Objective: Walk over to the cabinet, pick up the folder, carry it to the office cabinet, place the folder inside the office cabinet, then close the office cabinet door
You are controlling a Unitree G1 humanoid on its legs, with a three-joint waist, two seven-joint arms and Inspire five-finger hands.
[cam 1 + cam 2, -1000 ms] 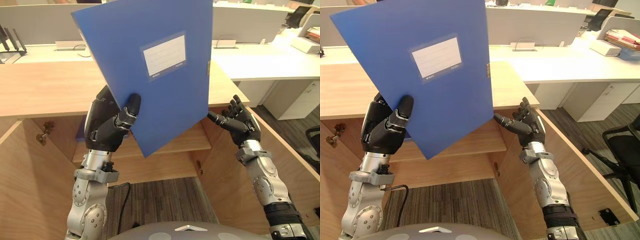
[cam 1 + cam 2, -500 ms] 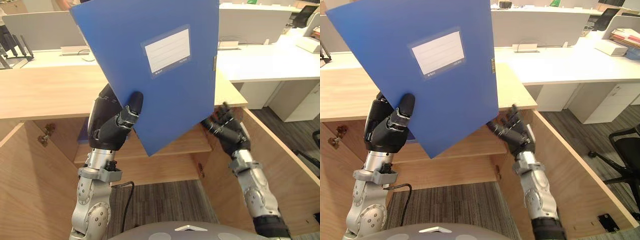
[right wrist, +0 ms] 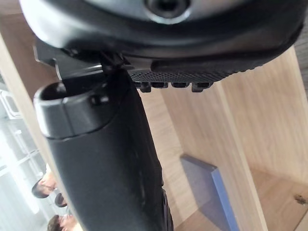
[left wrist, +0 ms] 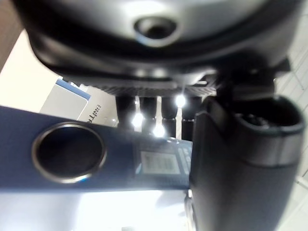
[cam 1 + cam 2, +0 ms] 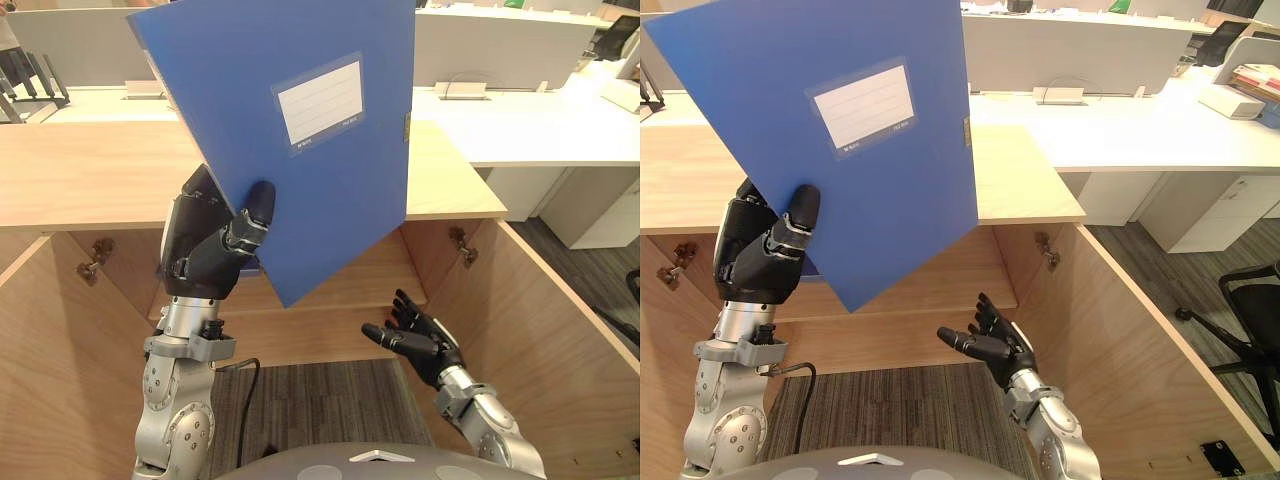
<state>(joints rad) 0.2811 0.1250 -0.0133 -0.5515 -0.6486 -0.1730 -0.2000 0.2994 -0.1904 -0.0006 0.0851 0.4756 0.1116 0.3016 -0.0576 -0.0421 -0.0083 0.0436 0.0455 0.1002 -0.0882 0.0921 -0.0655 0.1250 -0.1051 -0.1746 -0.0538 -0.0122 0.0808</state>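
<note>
A large blue folder (image 5: 300,130) with a white label is held up, tilted, in front of the open wooden office cabinet (image 5: 60,175). My left hand (image 5: 210,255) is shut on its lower corner, thumb on the front face; the left wrist view shows the folder's spine (image 4: 72,159) with a metal ring hole against my left hand (image 4: 240,163). My right hand (image 5: 420,340) hangs open, low and apart from the folder, in front of the cabinet's shelf (image 5: 380,285). Another blue folder (image 3: 211,187) lies flat inside the cabinet, past my right hand (image 3: 106,144).
Both cabinet doors stand open: the left door (image 5: 50,370) and the right door (image 5: 560,350) flank me. White desks (image 5: 530,115) with dividers lie behind the cabinet. A black office chair (image 5: 1255,310) stands at the right. Carpet floor (image 5: 320,395) lies below the shelf.
My right hand has dropped from beside the folder's right edge to low in front of the shelf, still open. The folder stays held up in my left hand, shifted slightly left.
</note>
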